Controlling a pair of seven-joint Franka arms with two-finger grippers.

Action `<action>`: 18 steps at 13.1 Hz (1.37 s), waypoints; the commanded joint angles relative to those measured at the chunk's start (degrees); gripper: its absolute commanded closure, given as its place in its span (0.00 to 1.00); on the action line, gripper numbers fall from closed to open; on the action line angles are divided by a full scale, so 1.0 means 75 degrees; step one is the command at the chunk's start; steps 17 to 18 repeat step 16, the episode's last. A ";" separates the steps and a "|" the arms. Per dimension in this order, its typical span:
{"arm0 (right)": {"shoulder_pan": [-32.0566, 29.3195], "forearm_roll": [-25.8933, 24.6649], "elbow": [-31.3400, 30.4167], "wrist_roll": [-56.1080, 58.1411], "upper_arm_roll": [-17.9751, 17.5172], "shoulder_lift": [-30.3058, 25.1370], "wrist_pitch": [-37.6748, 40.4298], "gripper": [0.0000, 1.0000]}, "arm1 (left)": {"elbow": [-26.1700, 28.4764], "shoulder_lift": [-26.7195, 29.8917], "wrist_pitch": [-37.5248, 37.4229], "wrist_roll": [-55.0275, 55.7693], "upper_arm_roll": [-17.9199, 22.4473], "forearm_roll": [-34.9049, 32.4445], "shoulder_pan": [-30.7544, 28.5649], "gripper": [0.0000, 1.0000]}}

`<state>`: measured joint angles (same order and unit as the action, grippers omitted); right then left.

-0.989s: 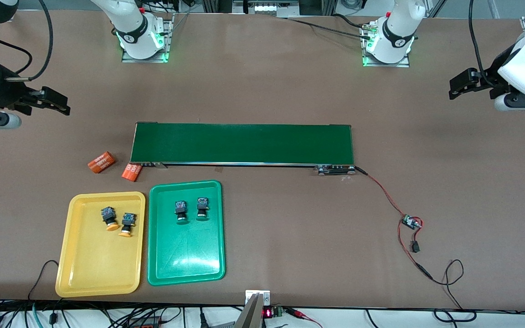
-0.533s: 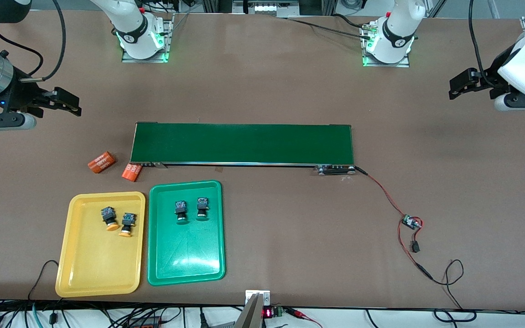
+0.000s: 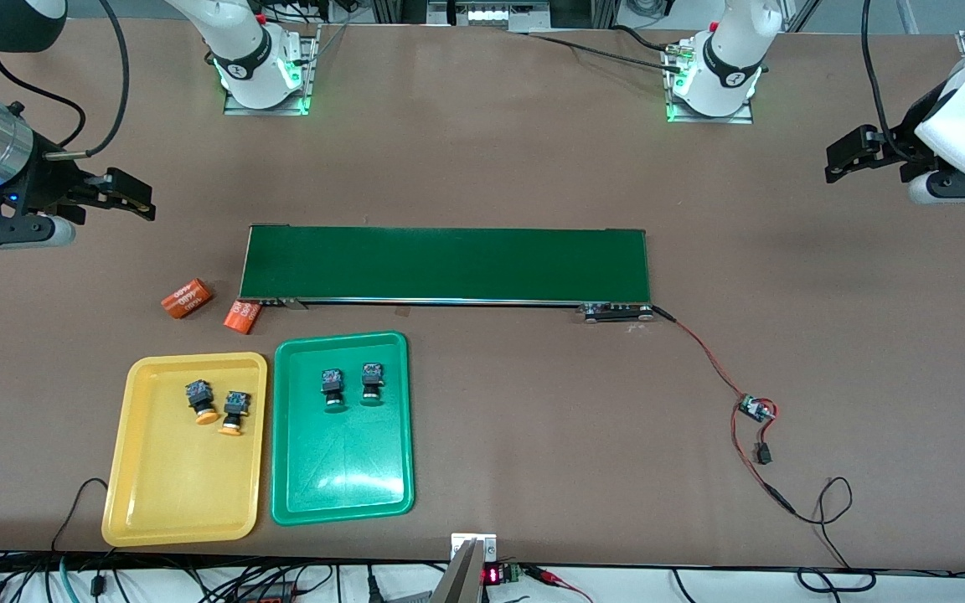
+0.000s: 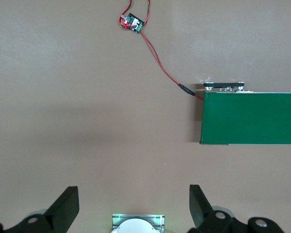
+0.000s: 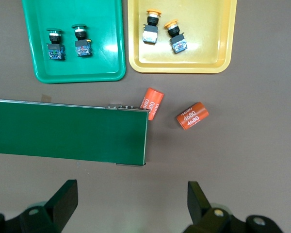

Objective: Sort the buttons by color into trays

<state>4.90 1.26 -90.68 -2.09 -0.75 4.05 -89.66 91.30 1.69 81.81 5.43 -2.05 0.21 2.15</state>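
Note:
The yellow tray [image 3: 185, 502] holds two buttons with yellow-orange caps [image 3: 200, 400] [image 3: 234, 412], lying side by side. Beside it, the green tray [image 3: 340, 477] holds two green-capped buttons [image 3: 331, 387] [image 3: 372, 381]. The right wrist view shows both trays [image 5: 208, 48] [image 5: 102, 29] with their buttons [image 5: 151, 29] [image 5: 175, 38] [image 5: 54, 46] [image 5: 81, 42]. My right gripper [image 3: 132, 194] [image 5: 131, 194] hangs open and empty over bare table off the belt's end at the right arm's side. My left gripper [image 3: 847, 157] [image 4: 133, 194] waits open and empty over the left arm's end of the table.
A long dark-green conveyor belt [image 3: 445, 264] [image 4: 252, 119] [image 5: 68, 131] lies across the middle. Two orange cylinders [image 3: 187, 298] [image 3: 242, 316] lie by its end, near the yellow tray. A small circuit board [image 3: 756, 409] on red wires trails from the belt's other end.
My right gripper has moved in from the table's edge toward the belt's end, still open. The left arm, the trays and the buttons have not moved.

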 commanded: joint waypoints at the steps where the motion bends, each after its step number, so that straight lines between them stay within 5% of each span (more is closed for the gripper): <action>1: 0.0061 0.0031 0.0196 -0.0037 0.0019 0.0105 0.0084 0.00 | -0.0256 -0.0120 -0.0185 -0.0079 0.0004 0.0089 -0.0018 0.00; 18: -0.0150 0.0078 0.0196 0.0091 0.0112 0.0152 0.0108 0.00 | -0.0267 -0.0120 -0.0197 -0.0079 -0.0008 0.0089 -0.0006 0.00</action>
